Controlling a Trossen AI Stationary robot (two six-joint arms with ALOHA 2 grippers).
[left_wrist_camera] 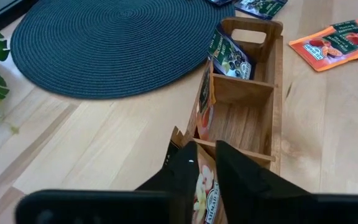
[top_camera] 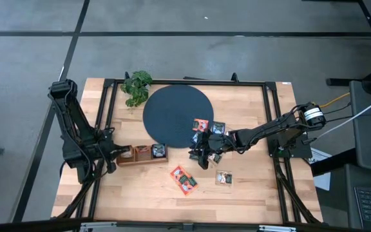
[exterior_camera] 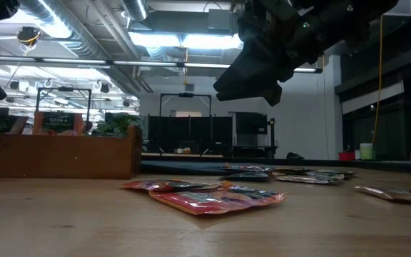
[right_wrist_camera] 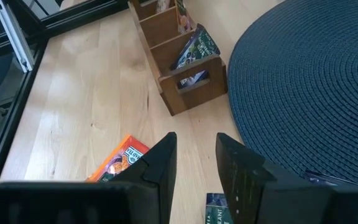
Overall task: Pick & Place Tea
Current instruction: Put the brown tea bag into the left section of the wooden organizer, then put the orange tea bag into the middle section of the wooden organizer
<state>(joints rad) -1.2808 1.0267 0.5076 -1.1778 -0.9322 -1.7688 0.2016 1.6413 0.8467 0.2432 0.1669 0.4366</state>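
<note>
The left gripper (left_wrist_camera: 205, 163), fingers slightly apart, sits over a tea sachet (left_wrist_camera: 204, 186) in the wooden tray's (left_wrist_camera: 277, 93) end compartment. The right gripper (right_wrist_camera: 194, 163) (open, empty) hovers near loose sachets (top_camera: 183, 178) beside the mat (top_camera: 172, 113).

Light wooden table (top_camera: 250, 193), black frame along edges. Round dark woven mat (top_camera: 172, 115) lies at far middle. Leafy green plant (top_camera: 136, 85) just beside mat's far-left edge. Brown wooden compartment tray (top_camera: 140, 153) sits near mat's near-left rim, sachets standing in compartments. Orange-red sachets (top_camera: 183, 178) lie flat on bare wood toward front middle. Another light-labelled sachet (top_camera: 223, 178) lies near them to right. Orange-red sachet (top_camera: 201, 124) and dark sachet (top_camera: 218, 127) rest at mat's right edge.
</note>
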